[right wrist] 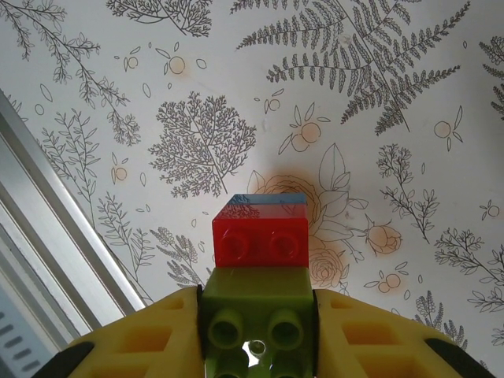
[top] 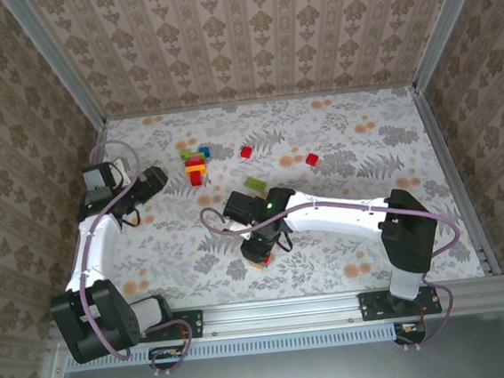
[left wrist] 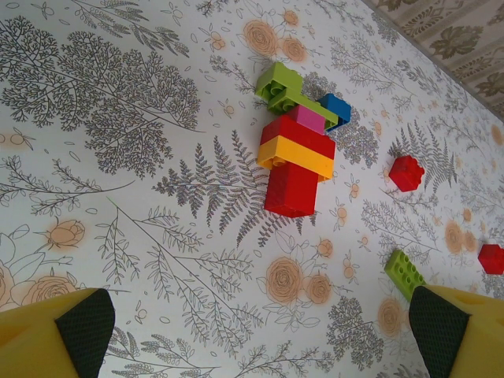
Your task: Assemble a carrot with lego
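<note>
Fern-print table (top: 372, 231) with a lego cluster (top: 196, 165) and loose bricks (top: 246, 152).

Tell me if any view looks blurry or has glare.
Top external view: even light, no glare. Left wrist view: stacked red and yellow plastic bricks sharp. Right wrist view: square green plastic brick nearest the lens slightly soft, floral table surface crisp.

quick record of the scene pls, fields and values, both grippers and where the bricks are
left gripper: open, holding nothing, above the table
right gripper: shut on held stack
held stack: green brick between the fingers, red on it, blue beyond the red
table stack: red, yellow, red, magenta joined, green and blue at one end
loose red bricks: two, apart from the table stack
loose green brick: oblong, alone
table: floral-patterned surface
</note>
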`<state>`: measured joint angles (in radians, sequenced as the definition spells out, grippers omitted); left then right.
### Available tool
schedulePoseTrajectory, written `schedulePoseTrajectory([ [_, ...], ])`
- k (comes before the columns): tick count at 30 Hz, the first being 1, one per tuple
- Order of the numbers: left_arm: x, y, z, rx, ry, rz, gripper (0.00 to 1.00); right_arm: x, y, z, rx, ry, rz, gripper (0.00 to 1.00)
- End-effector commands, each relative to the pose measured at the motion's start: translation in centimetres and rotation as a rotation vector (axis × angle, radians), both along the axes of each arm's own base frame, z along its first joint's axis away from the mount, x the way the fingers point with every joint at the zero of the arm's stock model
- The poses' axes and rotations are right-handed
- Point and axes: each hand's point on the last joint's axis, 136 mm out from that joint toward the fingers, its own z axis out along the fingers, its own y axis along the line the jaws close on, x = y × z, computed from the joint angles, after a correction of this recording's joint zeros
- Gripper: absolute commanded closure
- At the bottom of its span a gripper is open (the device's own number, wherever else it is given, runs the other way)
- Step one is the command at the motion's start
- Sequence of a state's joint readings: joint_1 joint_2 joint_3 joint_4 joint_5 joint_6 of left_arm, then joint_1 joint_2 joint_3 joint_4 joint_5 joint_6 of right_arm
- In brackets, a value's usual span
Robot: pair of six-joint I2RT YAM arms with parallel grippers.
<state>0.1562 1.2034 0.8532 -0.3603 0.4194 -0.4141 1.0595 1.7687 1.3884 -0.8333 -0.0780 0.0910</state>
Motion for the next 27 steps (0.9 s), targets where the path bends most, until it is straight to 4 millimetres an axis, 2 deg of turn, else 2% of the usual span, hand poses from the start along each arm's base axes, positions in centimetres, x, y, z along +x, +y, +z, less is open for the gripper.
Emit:
schedulePoseTrajectory([
  [1,0.3,-0.4,1.0,0.009,-0.027,-0.028,0.0,-1.8,-3.3,-4.7,-0.197,0.082,-0.015,0.68],
  [11,0.3,-0.4,1.1,0.01,-0.028,-0.027,0.0,-3.5,-5.5,-8.0,-0.309,0.13,-0.004,0.68],
  [17,0.4,-0.4,1.1,0.01,-0.03,-0.027,0.0,-4.2,-6.1,-9.0,-0.349,0.145,0.013,0.68],
  [22,0.4,-0.4,1.1,0.011,-0.03,-0.028,0.0,-4.2,-5.6,-8.2,-0.317,0.134,0.015,0.68],
  [27,0.4,-0.4,1.1,0.01,-0.029,-0.027,0.0,-3.4,-4.1,-5.0,-0.232,0.091,0.026,0.68],
])
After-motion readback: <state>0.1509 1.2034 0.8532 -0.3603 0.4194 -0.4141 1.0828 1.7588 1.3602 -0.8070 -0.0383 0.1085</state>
